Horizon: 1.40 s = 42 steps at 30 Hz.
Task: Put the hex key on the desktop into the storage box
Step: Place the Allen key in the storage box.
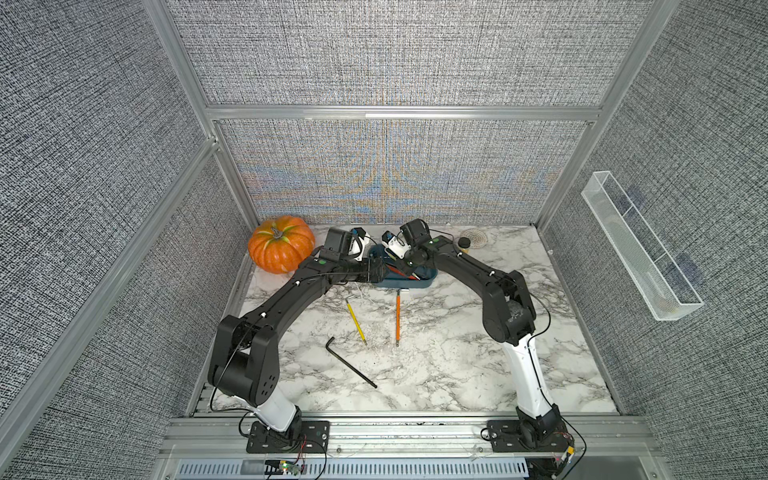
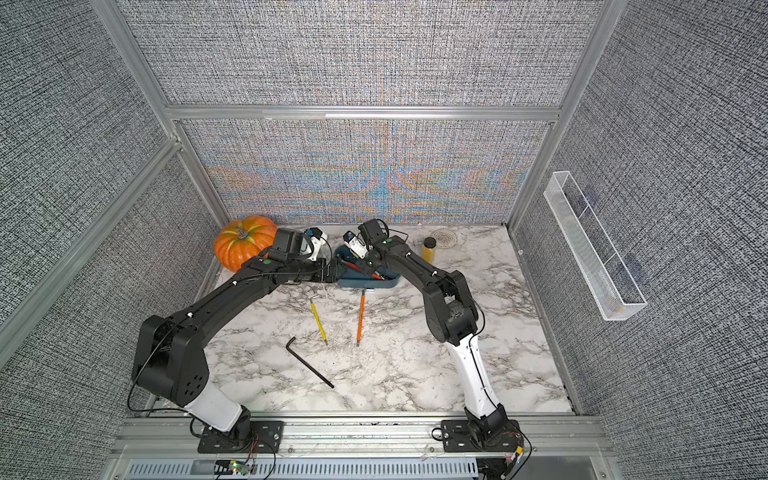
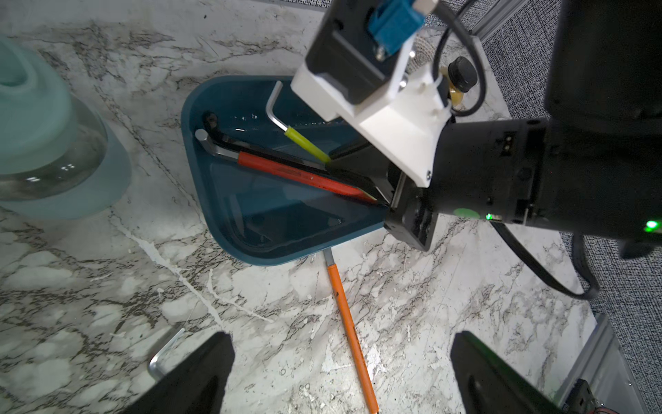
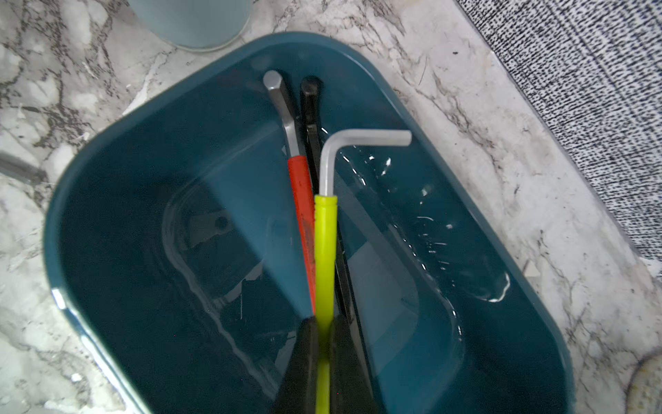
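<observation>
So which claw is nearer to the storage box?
The right. The right claw is inside the storage box, shut on the lime-handled hex key. The left claw is open and hangs outside the box's rim, over the desktop beside it.

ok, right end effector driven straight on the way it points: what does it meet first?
Likely the far wall of the storage box, through the lime hex key it grips; depth unclear.

You get the same high look in both top views: from above the near edge, down across the whole counter (image 1: 436, 365) to the far wall (image 1: 395, 166). Your left wrist camera hangs close over the storage box (image 3: 229, 200), facing the right arm (image 3: 537, 172); your right wrist camera stares into that box from even nearer.
</observation>
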{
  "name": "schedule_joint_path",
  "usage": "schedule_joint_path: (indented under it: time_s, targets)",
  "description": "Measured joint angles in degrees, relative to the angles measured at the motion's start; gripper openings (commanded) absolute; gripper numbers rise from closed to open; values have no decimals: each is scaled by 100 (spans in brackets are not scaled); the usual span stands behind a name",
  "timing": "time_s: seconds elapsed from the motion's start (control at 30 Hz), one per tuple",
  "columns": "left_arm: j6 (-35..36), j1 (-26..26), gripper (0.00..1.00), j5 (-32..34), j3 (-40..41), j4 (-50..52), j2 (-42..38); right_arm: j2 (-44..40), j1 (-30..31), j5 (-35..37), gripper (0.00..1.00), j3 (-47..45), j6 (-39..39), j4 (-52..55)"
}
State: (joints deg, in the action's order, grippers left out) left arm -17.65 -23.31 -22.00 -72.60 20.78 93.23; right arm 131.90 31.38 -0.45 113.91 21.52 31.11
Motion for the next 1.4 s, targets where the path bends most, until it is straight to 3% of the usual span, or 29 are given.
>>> schedule_joint_path:
  time_s: [0.6, 0.63, 0.77, 0.83, 0.93, 1.1, 1.3, 1.4]
  targets:
    - [68, 4, 100, 151, -127, 44, 0, 535, 13, -245, 0, 249, -146, 192]
    - [68, 4, 100, 151, -127, 44, 0, 555, 13, -245, 2, 262, -149, 197]
    - [68, 4, 100, 149, -127, 48, 0, 579, 13, -271, 34, 321, -229, 216]
    - [68, 4, 100, 149, -127, 48, 0, 584, 13, -282, 41, 372, -203, 227]
    - [68, 4, 100, 146, -127, 50, 0, 584, 13, -295, 47, 426, -232, 232]
    - [66, 4, 100, 146, -127, 55, 0, 581, 13, -295, 50, 457, -254, 251]
    - [63, 4, 100, 149, -127, 59, -85, 79, 13, -389, 76, 151, -442, 85]
    - [61, 4, 100, 151, -127, 52, -129, -404, 13, -446, 79, -184, -627, -291]
